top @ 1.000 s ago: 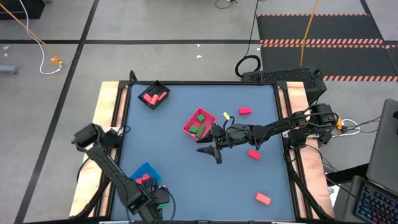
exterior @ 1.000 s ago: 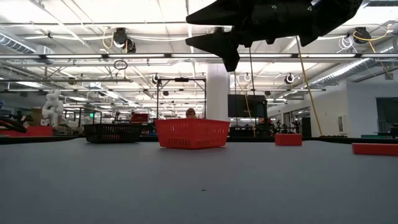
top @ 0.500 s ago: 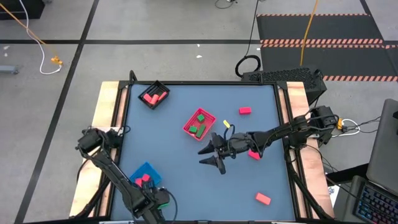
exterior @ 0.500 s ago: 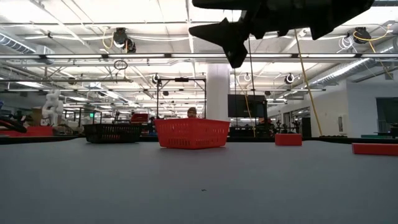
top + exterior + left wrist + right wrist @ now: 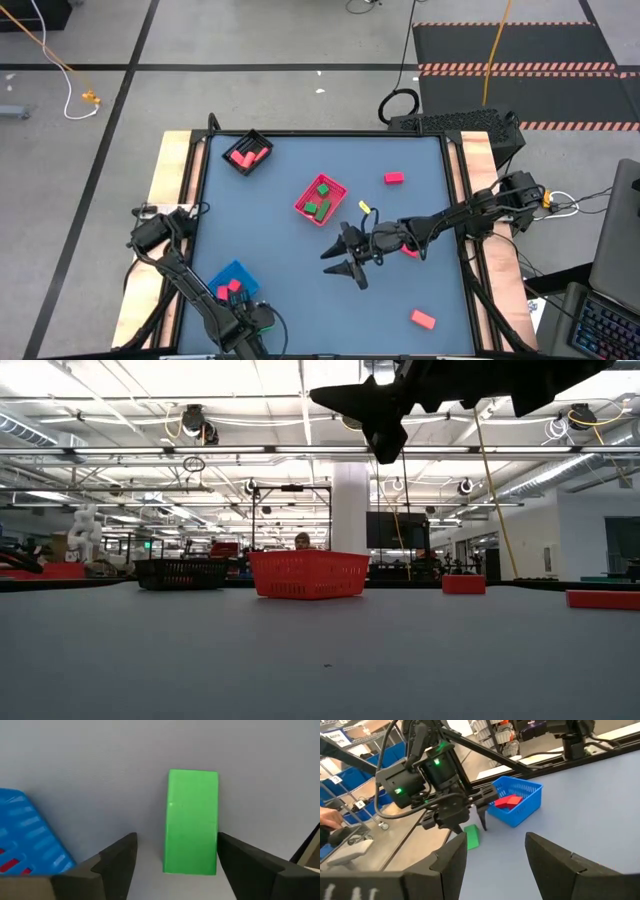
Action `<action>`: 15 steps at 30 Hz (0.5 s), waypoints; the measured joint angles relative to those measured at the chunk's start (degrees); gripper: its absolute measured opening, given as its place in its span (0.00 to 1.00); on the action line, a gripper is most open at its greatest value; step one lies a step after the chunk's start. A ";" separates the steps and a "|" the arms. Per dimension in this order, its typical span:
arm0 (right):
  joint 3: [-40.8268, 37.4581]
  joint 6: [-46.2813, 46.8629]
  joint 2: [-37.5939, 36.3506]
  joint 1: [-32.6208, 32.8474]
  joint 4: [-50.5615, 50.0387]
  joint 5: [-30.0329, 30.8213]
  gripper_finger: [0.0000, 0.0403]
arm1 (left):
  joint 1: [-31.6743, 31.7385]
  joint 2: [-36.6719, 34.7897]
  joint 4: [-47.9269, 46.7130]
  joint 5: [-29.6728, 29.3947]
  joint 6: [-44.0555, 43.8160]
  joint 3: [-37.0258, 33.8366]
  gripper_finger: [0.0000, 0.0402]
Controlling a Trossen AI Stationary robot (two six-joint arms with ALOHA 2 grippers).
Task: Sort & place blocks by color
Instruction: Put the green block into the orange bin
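The grey-blue flat table (image 5: 300,270) fills the middle of the high view, with three baskets on it: a red square mesh tray (image 5: 321,199) at centre holding green blocks, a black mesh tray (image 5: 247,153) toward the upper left holding red blocks, and a blue mesh tray (image 5: 233,283) at the lower left holding red blocks. Loose red oblong blocks lie at upper right (image 5: 394,178) and lower right (image 5: 423,319). The right gripper (image 5: 345,262) hangs open and empty above the table's centre. The left gripper (image 5: 172,870), at the bottom left of the high view, is open and straddles a small green oblong solid block (image 5: 192,820) lying flat on the table just beside the blue tray, not yet clamped. The block looks rigid, light and smooth-faced, so it should take a firm pinch without deforming but may slip if caught near a corner; the best hold is probably across its two long flat sides, at mid-length.
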 joint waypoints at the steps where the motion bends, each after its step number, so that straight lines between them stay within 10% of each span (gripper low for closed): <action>1: 0.00 0.37 0.00 0.11 -0.03 0.00 0.49 | 0.00 0.00 -0.07 0.01 -0.38 0.00 0.64; 8: 0.00 0.89 0.00 0.32 -0.43 0.02 0.49 | 0.04 0.02 0.03 0.15 -2.65 0.00 0.32; 15: 0.00 0.90 0.00 0.32 -0.41 0.01 0.49 | 1.92 -0.68 5.15 2.79 0.68 1.04 0.33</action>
